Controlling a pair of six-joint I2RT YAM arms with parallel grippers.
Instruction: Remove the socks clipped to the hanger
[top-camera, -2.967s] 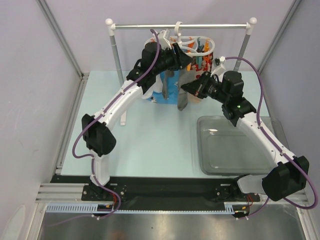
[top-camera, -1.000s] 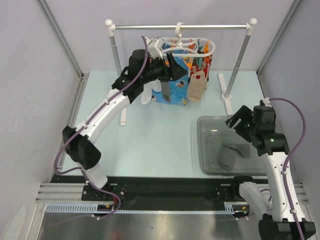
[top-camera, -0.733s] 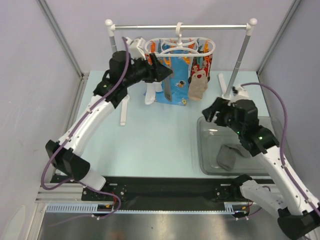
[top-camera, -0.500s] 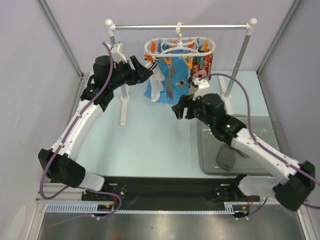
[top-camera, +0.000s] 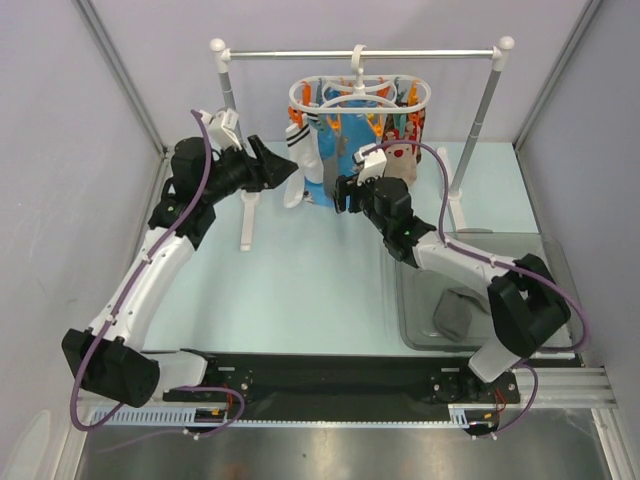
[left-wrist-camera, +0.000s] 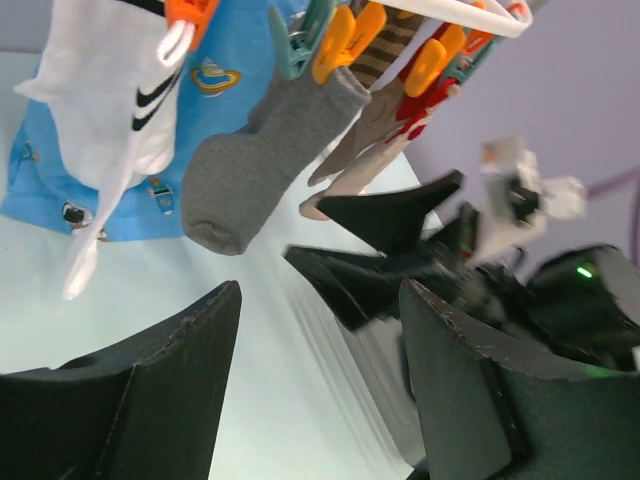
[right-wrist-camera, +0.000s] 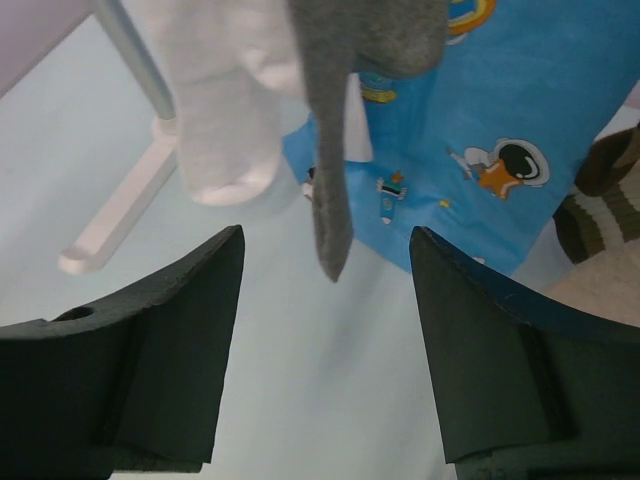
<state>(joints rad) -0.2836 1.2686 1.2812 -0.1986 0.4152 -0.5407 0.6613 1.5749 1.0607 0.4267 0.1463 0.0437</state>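
Observation:
The white hanger (top-camera: 360, 95) hangs by its hook from the rail, with socks held in its orange clips (left-wrist-camera: 340, 45). A white sock with black stripes (top-camera: 303, 165) hangs at the left, a grey sock (left-wrist-camera: 260, 150) beside it, and a beige sock with red marks (top-camera: 400, 155) at the right. A brown-and-cream striped sock (right-wrist-camera: 600, 200) hangs further right. My left gripper (top-camera: 275, 170) is open and empty, left of the socks. My right gripper (top-camera: 342, 195) is open and empty just below the grey sock's tip (right-wrist-camera: 335, 150). Another grey sock (top-camera: 455, 312) lies in the tray.
A blue cartoon-print cloth (top-camera: 320, 185) hangs behind the socks. The silver rail (top-camera: 360, 52) stands on two white-capped posts, with a white foot (top-camera: 247, 225) on the table at the left. A grey tray (top-camera: 420, 330) sits at the right front.
My right arm has swung from over the tray, where a grey sock now lies, up to the hanging socks. My left arm has drawn back leftward from the hanger.

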